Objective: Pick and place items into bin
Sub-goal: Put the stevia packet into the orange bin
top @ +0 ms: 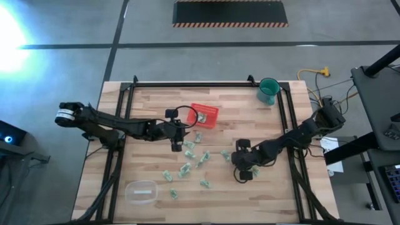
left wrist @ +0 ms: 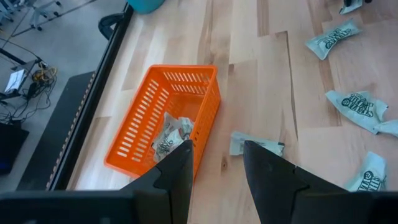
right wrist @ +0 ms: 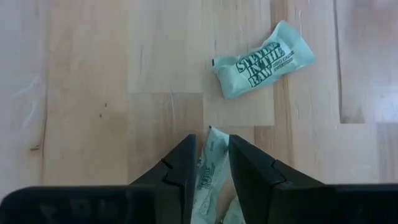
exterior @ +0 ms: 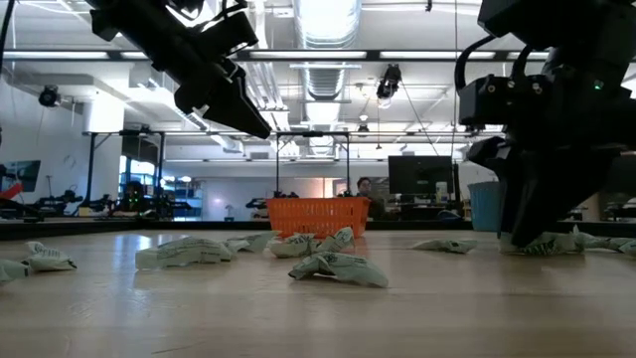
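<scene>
The red tray (top: pixel 204 115) sits mid-table toward the far side, with one packet (left wrist: pixel 171 140) inside it. Several small pale-green packets (top: pixel 186 167) lie scattered on the wood nearer the front. My left gripper (top: pixel 177 145) is open and empty, raised above the table just on the near side of the tray (left wrist: pixel 163 118); a packet (left wrist: pixel 256 144) lies beyond its fingertips. My right gripper (top: pixel 245 174) is down at the table right of the scatter, closing on a packet (right wrist: pixel 207 169). Another packet (right wrist: pixel 261 59) lies just ahead of it. My right gripper has a pale-green packet between its two fingers (right wrist: pixel 184 168), which point down from above. One end of the packet (right wrist: pixel 209 138) sticks out past the fingertips. In the low view the packet (exterior: pixel 549 245) lies on the table under the gripper.
A teal cup (top: pixel 269 90) stands at the far right of the table. A clear rounded container (top: pixel 140 191) lies at the near left. Black frame rails (top: pixel 122 100) run along the table's left, right and far sides.
</scene>
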Robot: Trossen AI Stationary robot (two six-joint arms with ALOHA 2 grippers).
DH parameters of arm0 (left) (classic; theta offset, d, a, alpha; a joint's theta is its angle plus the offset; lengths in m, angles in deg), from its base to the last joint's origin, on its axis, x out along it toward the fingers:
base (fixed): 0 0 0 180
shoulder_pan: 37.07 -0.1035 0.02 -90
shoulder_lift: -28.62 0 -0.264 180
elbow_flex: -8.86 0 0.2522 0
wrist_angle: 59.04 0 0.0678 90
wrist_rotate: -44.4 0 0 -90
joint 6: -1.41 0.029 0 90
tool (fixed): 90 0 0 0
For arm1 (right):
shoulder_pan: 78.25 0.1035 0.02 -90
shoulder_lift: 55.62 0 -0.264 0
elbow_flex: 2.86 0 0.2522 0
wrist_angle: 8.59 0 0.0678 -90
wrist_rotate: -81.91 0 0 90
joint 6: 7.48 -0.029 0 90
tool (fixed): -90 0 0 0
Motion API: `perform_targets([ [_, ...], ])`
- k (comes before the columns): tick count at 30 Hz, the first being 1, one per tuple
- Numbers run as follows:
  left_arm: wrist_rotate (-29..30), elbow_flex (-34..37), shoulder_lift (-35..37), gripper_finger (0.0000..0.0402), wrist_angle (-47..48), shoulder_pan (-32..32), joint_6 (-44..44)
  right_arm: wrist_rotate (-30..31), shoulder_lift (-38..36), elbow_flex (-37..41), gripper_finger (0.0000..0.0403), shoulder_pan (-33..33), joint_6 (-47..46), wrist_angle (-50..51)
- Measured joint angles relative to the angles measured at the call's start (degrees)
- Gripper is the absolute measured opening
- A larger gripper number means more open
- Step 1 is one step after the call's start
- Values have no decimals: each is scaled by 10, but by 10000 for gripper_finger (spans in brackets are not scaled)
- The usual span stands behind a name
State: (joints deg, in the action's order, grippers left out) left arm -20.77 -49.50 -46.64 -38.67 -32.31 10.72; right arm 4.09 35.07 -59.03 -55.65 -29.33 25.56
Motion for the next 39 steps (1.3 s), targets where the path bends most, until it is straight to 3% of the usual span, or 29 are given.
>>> perform_targets([
  [6, 0, 0, 0, 125, 0, 0, 0, 0, -1, 0, 19, 0, 41, 2],
  [18, 0, 0, 0, 125, -1, 0, 0, 49, -1, -20, 8, 0, 97, 2],
  [25, 0, 0, 0, 125, -1, 0, -1, 131, -2, -61, 8, 0, 180, 0],
  [32, 0, 0, 0, 125, -1, 3, -17, 289, -2, -98, 8, -28, 331, -67],
  [35, 0, 0, 0, 125, 0, 7, -27, 290, -2, -101, 8, -66, 419, -166],
  [39, 0, 0, -1, 125, 21, 14, -30, 210, -2, -97, 8, -136, 478, -244],
])
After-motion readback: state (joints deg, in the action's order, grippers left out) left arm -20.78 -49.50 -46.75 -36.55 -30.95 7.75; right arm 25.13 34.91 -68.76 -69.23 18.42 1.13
